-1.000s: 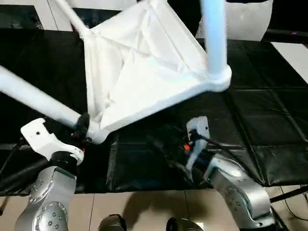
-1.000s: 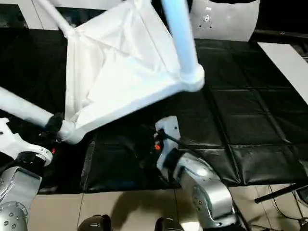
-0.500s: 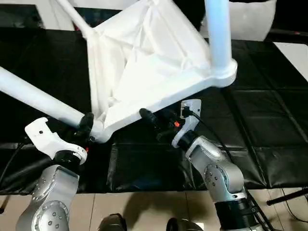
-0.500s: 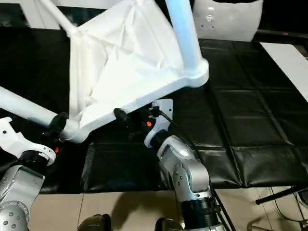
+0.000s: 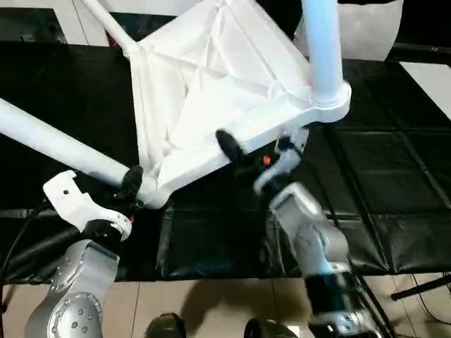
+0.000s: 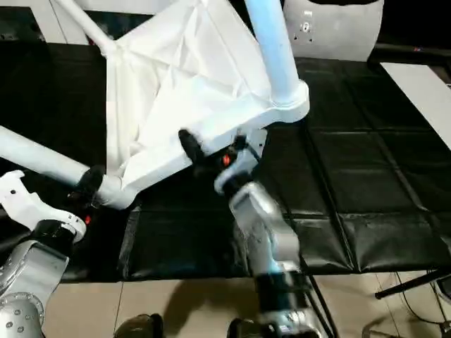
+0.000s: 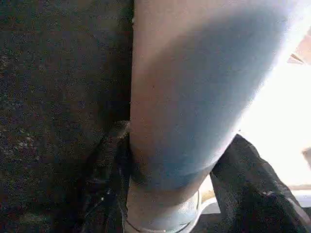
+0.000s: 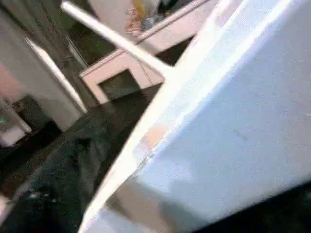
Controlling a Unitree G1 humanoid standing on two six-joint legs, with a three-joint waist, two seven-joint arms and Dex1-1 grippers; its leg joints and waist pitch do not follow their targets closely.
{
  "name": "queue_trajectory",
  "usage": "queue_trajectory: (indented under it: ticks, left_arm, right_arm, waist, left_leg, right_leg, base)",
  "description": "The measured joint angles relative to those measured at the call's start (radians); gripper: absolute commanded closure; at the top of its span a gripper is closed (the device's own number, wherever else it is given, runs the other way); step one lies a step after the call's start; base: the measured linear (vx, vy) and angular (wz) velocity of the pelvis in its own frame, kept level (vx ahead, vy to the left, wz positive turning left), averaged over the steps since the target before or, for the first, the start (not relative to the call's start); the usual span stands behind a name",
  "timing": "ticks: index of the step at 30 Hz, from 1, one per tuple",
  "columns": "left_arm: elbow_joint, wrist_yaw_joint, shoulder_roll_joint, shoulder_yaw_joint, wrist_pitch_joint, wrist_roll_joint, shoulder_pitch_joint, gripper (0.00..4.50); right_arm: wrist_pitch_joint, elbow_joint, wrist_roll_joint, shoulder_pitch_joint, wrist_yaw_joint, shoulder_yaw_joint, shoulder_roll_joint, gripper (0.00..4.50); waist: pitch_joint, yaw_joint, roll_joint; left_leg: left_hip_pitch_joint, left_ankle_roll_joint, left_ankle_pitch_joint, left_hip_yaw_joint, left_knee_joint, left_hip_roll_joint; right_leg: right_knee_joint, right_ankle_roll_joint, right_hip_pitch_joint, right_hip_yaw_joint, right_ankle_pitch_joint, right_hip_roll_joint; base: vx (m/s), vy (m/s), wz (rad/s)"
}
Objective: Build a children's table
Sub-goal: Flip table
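Note:
The children's table is tilted with its ribbed underside toward me; the white tabletop hangs above the black mat. One leg runs out to the left. A second leg rises close to me at the right corner socket, and a third leg points away at the back left. My left gripper is shut on the left leg just beside its socket; the leg sits between the black fingers. My right gripper stands open at the tabletop's near rim, one finger lying against it.
A black padded mat covers the work surface, ending at a tan floor near my feet. A white rounded object stands at the back right. A pale board lies at the right edge.
My right arm has risen from the mat and reached up to the tabletop's near rim. The tabletop has tipped slightly up and right. The left gripper has kept its hold on the leg.

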Motion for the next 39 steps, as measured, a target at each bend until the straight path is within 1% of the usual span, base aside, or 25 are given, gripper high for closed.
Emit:
queue_trajectory:
  ticks: [5, 9, 11, 13, 15, 16, 18, 22, 23, 24, 27, 29, 30, 32, 33, 34, 36, 39]
  left_arm:
    - [0.007, 0.001, 0.001, -0.016, 0.0, 0.0, -0.004, 2.49]
    - [0.019, 0.001, 0.001, -0.034, 0.001, 0.001, -0.01, 2.49]
    - [0.023, 0.001, 0.001, -0.044, 0.003, 0.001, -0.014, 2.49]
    - [0.027, 0.001, 0.002, -0.055, 0.003, 0.005, -0.017, 2.49]
    - [0.031, 0.001, 0.002, -0.071, 0.003, 0.016, -0.022, 2.49]
    - [0.033, 0.001, 0.002, -0.076, 0.002, 0.02, -0.023, 2.49]
    - [0.035, 0.001, 0.003, -0.092, 0.001, 0.027, -0.025, 2.49]
    - [0.038, 0.001, 0.003, -0.11, 0.001, 0.032, -0.027, 2.49]
    - [0.039, 0.001, 0.003, -0.113, 0.001, 0.032, -0.027, 2.49]
    - [0.04, 0.001, 0.004, -0.115, 0.0, 0.036, -0.028, 2.49]
    - [0.041, 0.0, 0.005, -0.126, -0.001, 0.052, -0.031, 2.49]
    - [0.041, -0.001, 0.007, -0.136, -0.002, 0.064, -0.032, 2.49]
    - [0.041, -0.001, 0.007, -0.143, -0.004, 0.071, -0.032, 2.49]
    - [0.041, -0.001, 0.007, -0.151, -0.009, 0.08, -0.031, 2.49]
    - [0.041, -0.001, 0.007, -0.155, -0.01, 0.081, -0.031, 2.49]
    - [0.04, -0.001, 0.008, -0.157, -0.012, 0.082, -0.03, 2.49]
    - [0.04, -0.001, 0.008, -0.162, -0.013, 0.086, -0.029, 2.49]
    - [0.04, -0.001, 0.008, -0.169, -0.018, 0.091, -0.027, 2.49]
  right_arm:
    - [-0.042, 0.069, 0.023, -0.018, -0.015, -0.017, 0.001, 0.0]
    - [-0.054, 0.132, 0.087, -0.057, -0.031, -0.053, 0.0, 0.0]
    - [-0.064, 0.146, 0.111, -0.06, -0.034, -0.067, 0.0, 0.29]
    - [-0.07, 0.166, 0.147, -0.064, -0.033, -0.076, 0.0, 0.36]
    - [-0.069, 0.185, 0.197, -0.075, -0.036, -0.094, 0.0, 0.61]
    - [-0.069, 0.194, 0.219, -0.079, -0.035, -0.099, 0.0, 0.61]
    - [-0.069, 0.209, 0.253, -0.086, -0.035, -0.107, 0.0, 0.8]
    - [-0.073, 0.218, 0.283, -0.092, -0.036, -0.113, -0.001, 1.15]
    - [-0.075, 0.219, 0.289, -0.092, -0.035, -0.112, -0.001, 1.15]
    - [-0.078, 0.22, 0.293, -0.093, -0.034, -0.111, -0.001, 1.33]
    - [-0.085, 0.224, 0.31, -0.094, -0.036, -0.111, -0.001, 1.65]
    - [-0.09, 0.238, 0.321, -0.1, -0.042, -0.113, -0.002, 1.65]
    - [-0.092, 0.243, 0.328, -0.102, -0.045, -0.116, -0.003, 1.92]
    - [-0.093, 0.247, 0.335, -0.103, -0.053, -0.12, -0.003, 1.96]
    - [-0.092, 0.249, 0.349, -0.103, -0.061, -0.121, -0.003, 2.12]
    - [-0.092, 0.249, 0.353, -0.104, -0.062, -0.121, -0.003, 2.12]
    - [-0.092, 0.249, 0.36, -0.104, -0.072, -0.121, -0.003, 2.32]
    - [-0.093, 0.249, 0.371, -0.104, -0.079, -0.121, -0.003, 2.43]
  waist:
    - [-0.001, 0.001, 0.002]
    - [-0.001, 0.0, 0.002]
    - [-0.001, 0.001, 0.002]
    - [-0.001, 0.0, 0.002]
    - [-0.001, 0.001, 0.002]
    - [-0.001, 0.001, 0.002]
    - [-0.001, 0.001, 0.002]
    - [-0.001, 0.0, 0.002]
    - [-0.002, 0.0, 0.003]
    - [-0.002, 0.0, 0.003]
    - [-0.002, 0.0, 0.003]
    - [-0.002, 0.0, 0.003]
    - [-0.001, -0.001, 0.003]
    - [-0.001, -0.001, 0.002]
    - [-0.001, -0.001, 0.002]
    - [-0.001, -0.001, 0.002]
    - [-0.001, -0.002, 0.002]
    - [-0.001, -0.003, 0.002]
  left_leg:
    - [0.0, 0.0, 0.0, 0.0, 0.001, 0.0]
    - [0.002, 0.001, 0.001, 0.0, 0.001, 0.001]
    - [0.001, 0.001, 0.001, 0.0, 0.002, 0.001]
    - [0.001, 0.001, 0.001, 0.001, 0.003, 0.001]
    - [0.001, 0.001, 0.001, 0.001, 0.003, 0.001]
    - [0.001, 0.001, 0.001, 0.001, 0.004, 0.001]
    - [0.001, 0.001, 0.001, 0.001, 0.004, 0.001]
    - [0.001, 0.001, 0.001, 0.001, 0.004, 0.002]
    - [0.001, 0.001, 0.001, 0.001, 0.004, 0.002]
    - [0.001, 0.001, 0.001, 0.001, 0.004, 0.002]
    - [0.001, 0.001, 0.001, 0.001, 0.004, 0.002]
    - [0.001, 0.001, 0.001, 0.001, 0.004, 0.002]
    - [0.001, 0.001, 0.001, 0.002, 0.004, 0.002]
    - [0.0, 0.001, 0.001, 0.002, 0.004, 0.002]
    - [0.0, 0.001, 0.001, 0.002, 0.004, 0.002]
    - [0.0, 0.001, 0.001, 0.002, 0.003, 0.002]
    - [0.0, 0.001, 0.001, 0.002, 0.003, 0.002]
    - [0.0, 0.001, 0.001, 0.002, 0.003, 0.002]
  right_leg:
    - [0.001, -0.001, 0.0, 0.0, 0.0, 0.0]
    - [0.002, -0.002, 0.001, 0.0, 0.001, 0.0]
    - [0.002, -0.002, 0.002, 0.0, 0.002, 0.0]
    - [0.002, -0.002, 0.002, 0.0, 0.002, 0.0]
    - [0.002, -0.002, 0.002, 0.0, 0.002, 0.0]
    - [0.002, -0.002, 0.002, 0.0, 0.003, 0.0]
    - [0.002, -0.002, 0.002, 0.0, 0.003, 0.0]
    - [0.002, -0.002, 0.002, -0.001, 0.003, 0.0]
    - [0.002, -0.002, 0.002, -0.001, 0.003, 0.0]
    - [0.002, -0.002, 0.002, -0.001, 0.003, 0.0]
    - [0.002, -0.002, 0.002, -0.001, 0.003, 0.0]
    - [0.002, -0.002, 0.002, -0.001, 0.003, 0.0]
    - [0.002, -0.002, 0.002, 0.0, 0.003, 0.0]
    - [0.002, -0.002, 0.001, -0.001, 0.003, 0.0]
    - [0.002, -0.002, 0.001, -0.001, 0.003, 0.0]
    - [0.002, -0.002, 0.001, -0.001, 0.003, 0.0]
    - [0.002, -0.002, 0.0, -0.001, 0.003, 0.0]
    - [0.001, -0.002, 0.0, -0.001, 0.003, 0.0]
  base:
    - [0.0, 0.0, 0.0]
    - [0.0, 0.0, 0.0]
    - [0.0, 0.0, 0.0]
    - [0.0, 0.0, 0.0]
    - [0.0, 0.0, 0.0]
    - [0.0, 0.0, 0.0]
    - [0.0, 0.0, 0.0]
    - [0.0, 0.0, 0.0]
    - [0.0, 0.0, 0.0]
    - [0.0, 0.0, 0.0]
    - [0.0, 0.0, 0.0]
    - [0.0, 0.0, 0.0]
    - [0.0, 0.0, 0.0]
    - [0.0, 0.0, 0.0]
    - [0.0, 0.0, 0.0]
    - [0.0, 0.0, 0.0]
    - [0.0, 0.0, 0.0]
    - [0.0, 0.0, 0.0]
